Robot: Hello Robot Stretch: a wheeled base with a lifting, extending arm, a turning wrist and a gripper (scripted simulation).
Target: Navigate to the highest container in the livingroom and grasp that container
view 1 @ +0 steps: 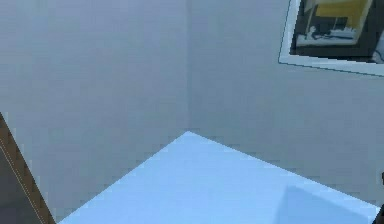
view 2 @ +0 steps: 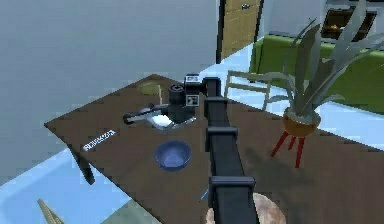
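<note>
The drive looks finished, judging by how things lie: the robot stands at the near side of the dark wooden counter, and its arm reaches out over the counter's middle. At the arm's far end the pincer points toward the counter's left end in the arm side view.

A pale rounded thing lies on the counter right at the pincer's fingers. By its place it is probably the container the task means, though its shape is too small to be sure. Because it rests on the counter there, I cannot tell whether the pincer holds anything, nor whether it is released or clenched. A blue bowl sits on the counter nearer its front edge, and a flat white slip lies toward the counter's left corner. Either could be mistaken for the target.

A pale chair stands at the counter's far side, and a potted plant on the counter, right of the arm.

What is left, as I judge it, is the grasp itself: nothing hangs clear of the counter, so a lift is not yet shown
</note>
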